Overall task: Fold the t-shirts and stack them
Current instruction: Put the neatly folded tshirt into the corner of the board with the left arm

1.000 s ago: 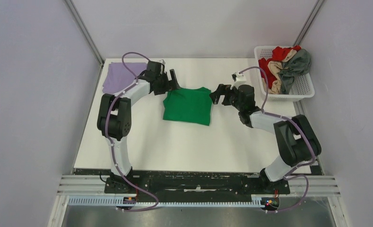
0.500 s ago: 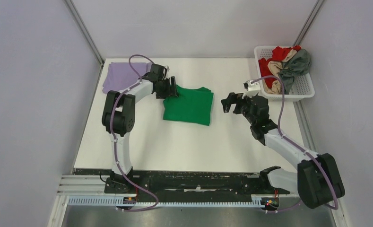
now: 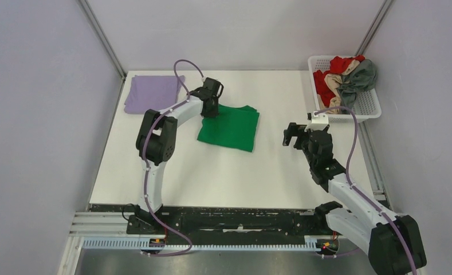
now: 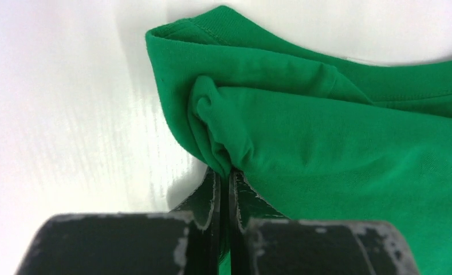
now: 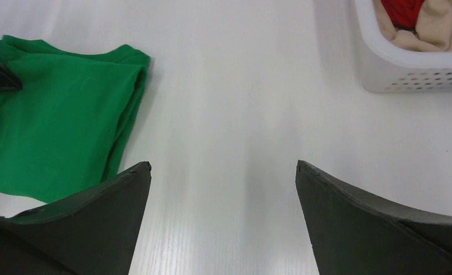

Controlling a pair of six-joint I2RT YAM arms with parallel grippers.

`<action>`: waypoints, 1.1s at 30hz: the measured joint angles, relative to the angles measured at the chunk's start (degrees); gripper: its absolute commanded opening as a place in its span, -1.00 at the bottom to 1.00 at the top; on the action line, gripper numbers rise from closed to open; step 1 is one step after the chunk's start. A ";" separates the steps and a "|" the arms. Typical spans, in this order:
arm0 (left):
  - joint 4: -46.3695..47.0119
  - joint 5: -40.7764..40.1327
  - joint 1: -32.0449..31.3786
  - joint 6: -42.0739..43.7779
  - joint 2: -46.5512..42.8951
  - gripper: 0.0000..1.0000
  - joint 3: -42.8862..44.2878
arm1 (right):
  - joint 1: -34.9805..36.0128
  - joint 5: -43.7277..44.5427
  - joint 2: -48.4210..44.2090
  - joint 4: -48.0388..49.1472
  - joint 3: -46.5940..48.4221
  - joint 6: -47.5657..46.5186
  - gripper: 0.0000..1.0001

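Left hand (image 4: 224,177): clenched on a bunched corner of the green t-shirt (image 4: 338,143).
Right hand (image 5: 223,172): released, jaws wide above the bench (image 5: 240,86).

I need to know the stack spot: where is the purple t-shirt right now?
In the top view, the purple t-shirt lies flat at the far left corner of the table, just left of the left gripper and the green t-shirt.
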 measured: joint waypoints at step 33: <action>-5.14 -24.55 11.47 35.71 -0.02 -0.96 21.38 | 0.00 3.85 0.63 -0.72 -2.91 -3.21 0.97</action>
